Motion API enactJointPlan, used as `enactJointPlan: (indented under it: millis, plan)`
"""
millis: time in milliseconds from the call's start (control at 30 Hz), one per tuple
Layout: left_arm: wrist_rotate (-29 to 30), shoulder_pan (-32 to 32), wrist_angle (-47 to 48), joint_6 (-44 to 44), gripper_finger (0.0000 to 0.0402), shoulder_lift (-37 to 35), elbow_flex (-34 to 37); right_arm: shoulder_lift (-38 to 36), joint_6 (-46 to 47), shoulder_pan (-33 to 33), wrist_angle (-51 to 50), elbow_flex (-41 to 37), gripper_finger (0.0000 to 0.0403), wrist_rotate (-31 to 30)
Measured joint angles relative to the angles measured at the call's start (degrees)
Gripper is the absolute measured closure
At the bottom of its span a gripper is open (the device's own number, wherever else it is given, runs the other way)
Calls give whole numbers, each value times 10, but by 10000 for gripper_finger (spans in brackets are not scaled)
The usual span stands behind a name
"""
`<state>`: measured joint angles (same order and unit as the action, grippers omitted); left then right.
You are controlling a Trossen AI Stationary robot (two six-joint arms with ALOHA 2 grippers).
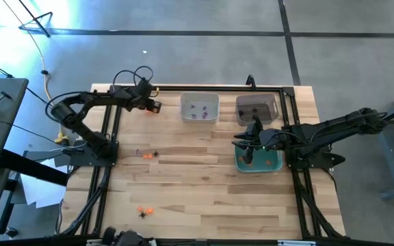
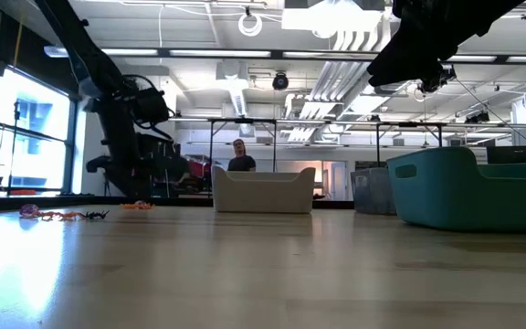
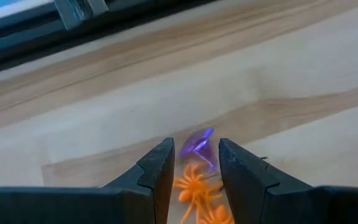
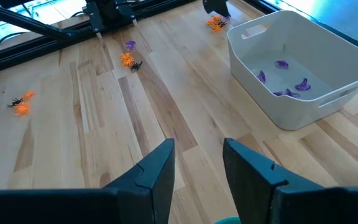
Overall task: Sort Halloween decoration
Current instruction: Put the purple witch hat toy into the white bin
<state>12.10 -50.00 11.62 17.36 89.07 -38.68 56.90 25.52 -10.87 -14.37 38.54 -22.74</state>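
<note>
Looking down from the high view, the left hand (image 1: 155, 106) hovers near the worktop's (image 1: 204, 205) far edge, left of the white bin (image 1: 200, 108); the right hand (image 1: 243, 140) hangs over the teal bin (image 1: 258, 162).

From the left wrist, its fingers (image 3: 157, 174) stand spread, empty, with orange spiders (image 3: 194, 190) and a purple trinket (image 3: 197, 144) between and just ahead.

From the right wrist, its spread fingers (image 4: 160, 171) hold nothing; purple trinkets (image 4: 284, 84) lie in the white bin ahead, with orange and black pieces (image 4: 128, 60) farther off.

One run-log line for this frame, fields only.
left gripper: jaws open over orange spider trinkets | right gripper: jaws open, empty, above teal plastic bin | white plastic bin: purple trinkets
</note>
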Motion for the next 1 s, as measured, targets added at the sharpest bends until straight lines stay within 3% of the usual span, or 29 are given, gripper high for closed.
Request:
enactJointPlan:
  millis: [267,467,833,1000]
  plan:
    - [-22,3,71,4,286,89,-83,0,0,0,0,0,269,0]
    - [-19,7,81,12,289,102,-98,0,0,0,0,0,269,0]
    - [-22,9,78,21,375,104,-97,0,0,0,0,0,269,0]
    - [-11,15,77,22,392,105,-97,0,0,0,0,0,269,0]
